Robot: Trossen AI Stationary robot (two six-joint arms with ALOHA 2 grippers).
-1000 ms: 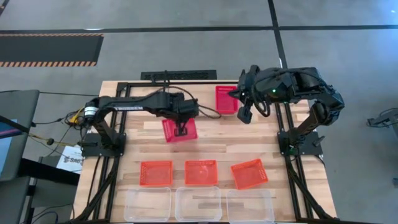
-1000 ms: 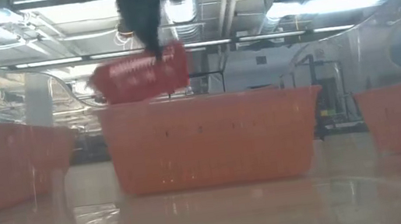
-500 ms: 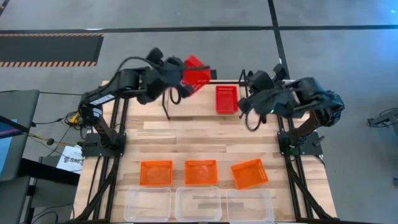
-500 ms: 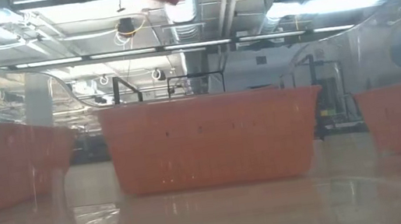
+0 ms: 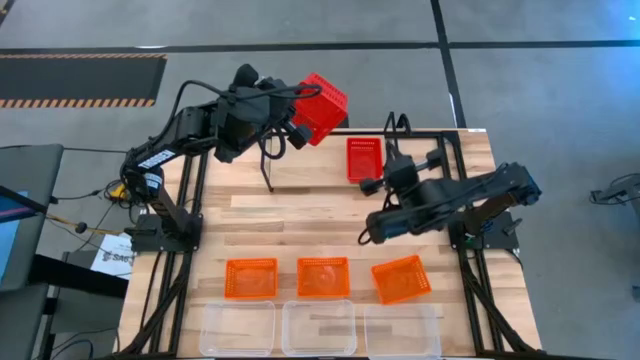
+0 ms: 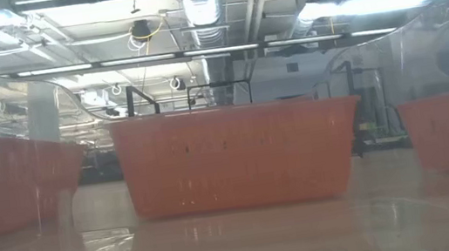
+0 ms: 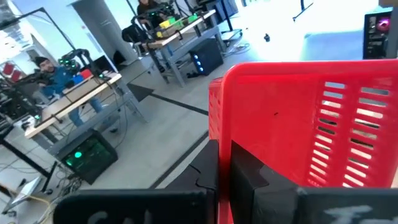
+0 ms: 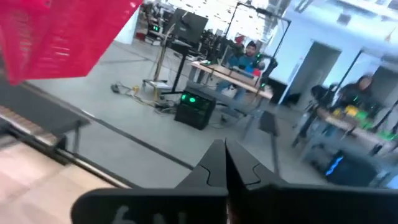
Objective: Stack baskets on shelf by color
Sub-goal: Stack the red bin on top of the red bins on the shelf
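The left gripper [image 5: 292, 128] is clamping a red basket [image 5: 320, 107] above the shelf [image 5: 300, 122], the right gripper [image 5: 389, 145] is hovering closed and empty, and seven baskets are lying unstacked.

1. No readable text, label, brand, number or sign in any view.
2. High view: a white paper sheet [image 5: 112, 256] beside the left arm's base carries dark print, too small to make out.
3. High view: a floor mat [image 5: 80, 80] with striped orange-and-black edging, a hazard pattern only, no wording.
4. Left wrist view: the red basket [image 7: 311, 118] shows plain plastic and slots, no marking.
5. Wrist views: background screens and lit equipment on desks show glow only, nothing legible.
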